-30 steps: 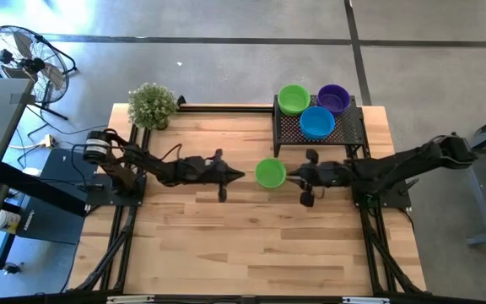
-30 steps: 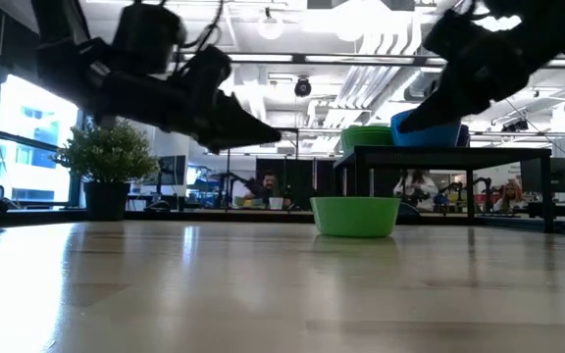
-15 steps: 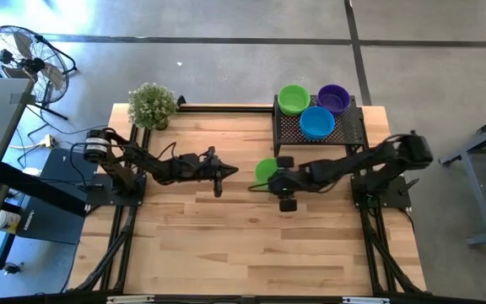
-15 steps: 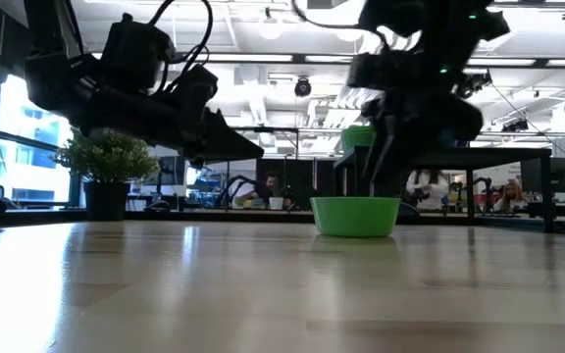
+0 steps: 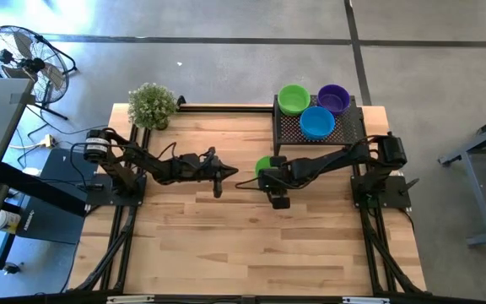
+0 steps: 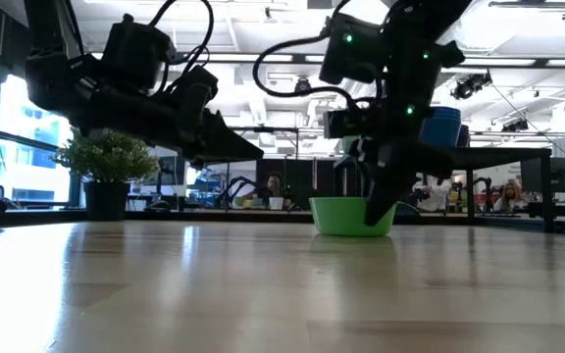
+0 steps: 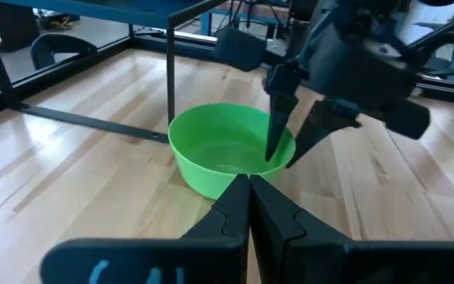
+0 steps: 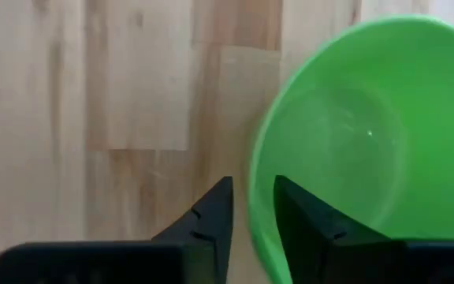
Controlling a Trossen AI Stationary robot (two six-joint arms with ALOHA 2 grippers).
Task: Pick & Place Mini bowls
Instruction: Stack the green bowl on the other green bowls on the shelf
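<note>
Green mini bowl [image 5: 263, 166] on table [image 5: 226, 245], just in front of black mesh rack [image 5: 344, 135]. Right gripper [image 8: 248, 207] straddling the near rim — fingers apart, not yet clamped. Left gripper [image 7: 248, 207] closed, empty, waiting nearby. Likely light, thin, slippery plastic — pinch the rim wall squarely.

Overhead looking straight down on the whole table [image 5: 226, 245], level from tabletop height toward the room, and close from both wrists, all apparently sharing the green bowl [image 7: 223, 154] mid-table.
</note>
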